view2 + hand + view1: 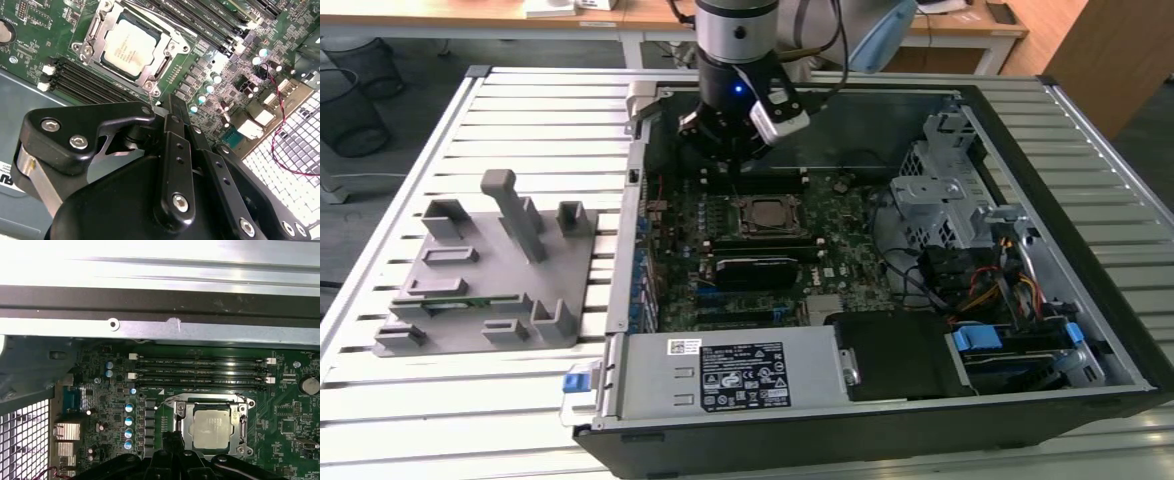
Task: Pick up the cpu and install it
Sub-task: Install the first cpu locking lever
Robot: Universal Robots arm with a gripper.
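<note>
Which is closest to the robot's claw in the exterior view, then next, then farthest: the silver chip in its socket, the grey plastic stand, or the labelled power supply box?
From the gripper:
1. The cpu, in its socket just below the gripper.
2. The grey plastic stand, outside the case at the exterior view's left.
3. The power supply box, at the case's near edge.

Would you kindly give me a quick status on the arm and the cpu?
Gripper hovering inside the computer case, above the motherboard. Cpu seated in the socket frame, nothing held. No obstruction over it.
</note>
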